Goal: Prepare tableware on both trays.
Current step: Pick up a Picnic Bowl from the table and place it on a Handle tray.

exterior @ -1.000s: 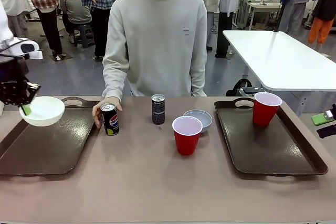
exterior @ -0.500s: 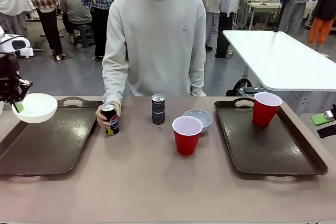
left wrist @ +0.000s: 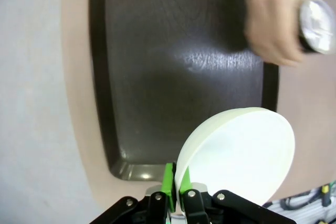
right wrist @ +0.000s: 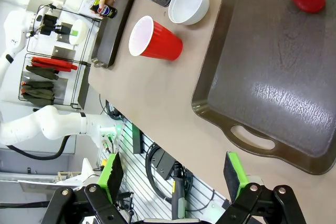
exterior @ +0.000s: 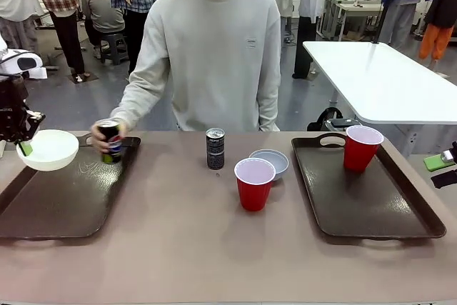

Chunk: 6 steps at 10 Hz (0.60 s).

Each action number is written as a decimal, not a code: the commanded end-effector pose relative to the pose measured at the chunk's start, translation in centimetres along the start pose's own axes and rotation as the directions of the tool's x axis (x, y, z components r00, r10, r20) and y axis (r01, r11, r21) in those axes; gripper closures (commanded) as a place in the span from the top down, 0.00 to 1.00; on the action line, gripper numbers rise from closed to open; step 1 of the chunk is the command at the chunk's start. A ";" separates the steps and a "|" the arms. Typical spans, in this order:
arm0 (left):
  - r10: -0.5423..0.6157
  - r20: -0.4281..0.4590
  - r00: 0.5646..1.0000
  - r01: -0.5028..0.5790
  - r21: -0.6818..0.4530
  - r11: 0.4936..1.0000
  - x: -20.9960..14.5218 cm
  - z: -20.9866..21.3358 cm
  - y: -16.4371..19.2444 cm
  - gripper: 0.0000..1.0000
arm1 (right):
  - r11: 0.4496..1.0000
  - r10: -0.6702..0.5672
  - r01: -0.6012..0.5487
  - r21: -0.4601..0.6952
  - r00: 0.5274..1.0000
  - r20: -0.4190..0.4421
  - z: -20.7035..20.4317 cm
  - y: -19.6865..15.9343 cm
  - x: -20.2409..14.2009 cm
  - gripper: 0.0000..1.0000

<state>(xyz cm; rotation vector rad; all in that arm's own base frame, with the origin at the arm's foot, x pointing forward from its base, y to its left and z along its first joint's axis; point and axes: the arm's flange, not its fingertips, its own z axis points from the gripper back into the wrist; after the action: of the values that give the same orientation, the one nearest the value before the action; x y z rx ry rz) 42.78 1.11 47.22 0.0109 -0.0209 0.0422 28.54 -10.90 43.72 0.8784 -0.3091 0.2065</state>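
Hanging over a tray (exterior: 64, 205), left jaws pinch the white bowl (exterior: 50, 149); right jaws gape empty.

Black left gripper (left wrist: 174, 179) and right gripper (right wrist: 173, 174), green pads (right wrist: 113, 170), small silver screws (right wrist: 92, 188). Pale grey long-sleeved jumper (exterior: 221, 76) on the person (exterior: 208, 48).

Two brown trays (exterior: 64, 201) (exterior: 371, 205); two red cups (exterior: 254, 185) (exterior: 362, 149); two cans (exterior: 215, 149) (exterior: 113, 146); one white bowl (exterior: 48, 149); one grey-blue bowl (exterior: 271, 158).
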 end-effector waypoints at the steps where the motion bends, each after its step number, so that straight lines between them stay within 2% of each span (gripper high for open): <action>1: -0.140 -0.059 0.988 0.141 0.012 0.990 -4.8 1.4 2.1 0.04 | 1.000 0.003 -0.003 0.021 1.000 0.011 -0.1 -0.1 0.2 1.00; 2: -0.205 -0.062 0.977 0.208 0.030 0.978 -8.0 2.3 3.4 0.04 | 1.000 0.003 -0.003 0.021 1.000 0.011 -0.1 -0.1 0.2 1.00; 3: -0.213 -0.052 0.976 0.215 0.035 0.976 -9.6 2.6 4.0 0.04 | 1.000 0.003 -0.003 0.021 1.000 0.011 -0.1 -0.1 0.2 1.00; 6: -0.193 -0.065 0.979 0.197 0.051 0.979 -9.4 2.2 4.0 0.04 | 1.000 0.003 -0.003 0.021 1.000 0.011 -0.1 -0.1 0.2 1.00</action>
<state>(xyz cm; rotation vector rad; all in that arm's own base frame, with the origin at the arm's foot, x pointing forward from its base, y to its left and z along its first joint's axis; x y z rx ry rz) 32.37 4.52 49.95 0.0533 0.0426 -0.1547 28.54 -10.90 43.71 0.8789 -0.3084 0.2062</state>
